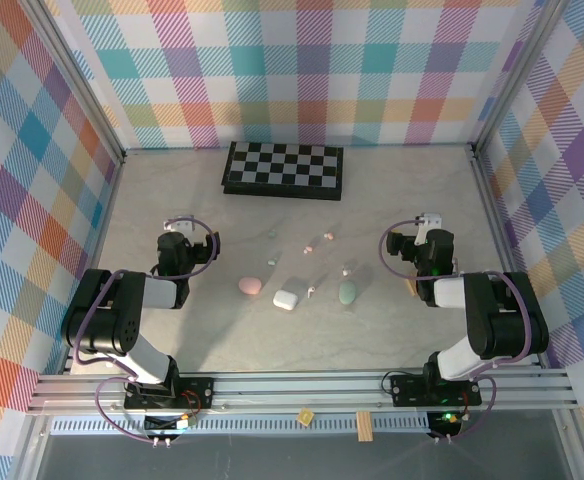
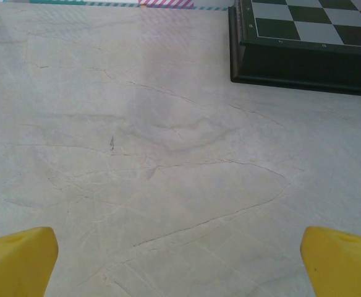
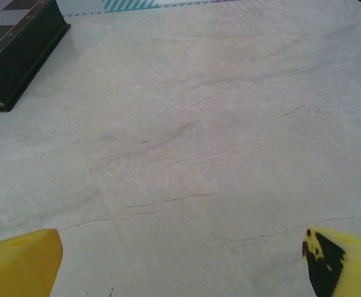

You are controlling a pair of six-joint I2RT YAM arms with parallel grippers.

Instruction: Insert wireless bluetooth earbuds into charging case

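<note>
Three pebble-shaped charging cases lie in a row at the table's middle: pink [image 1: 250, 285], white [image 1: 286, 298] and pale green [image 1: 347, 292]. Tiny earbuds are scattered around them: a pink one [image 1: 309, 247], a pale one [image 1: 327, 237], a greenish one [image 1: 272, 263], a white one [image 1: 312, 290] and one just behind the green case [image 1: 347, 270]. My left gripper [image 1: 177, 232] [image 2: 180, 260] is left of the cases, open over bare table. My right gripper [image 1: 427, 222] [image 3: 180, 260] is right of them, open, with nothing between its yellow fingertips [image 3: 20, 260].
A folded black-and-white chessboard [image 1: 283, 169] [image 2: 304, 43] [image 3: 13, 49] lies at the back centre. Plaid walls enclose the marble-look table on three sides. Bare surface lies ahead of both grippers.
</note>
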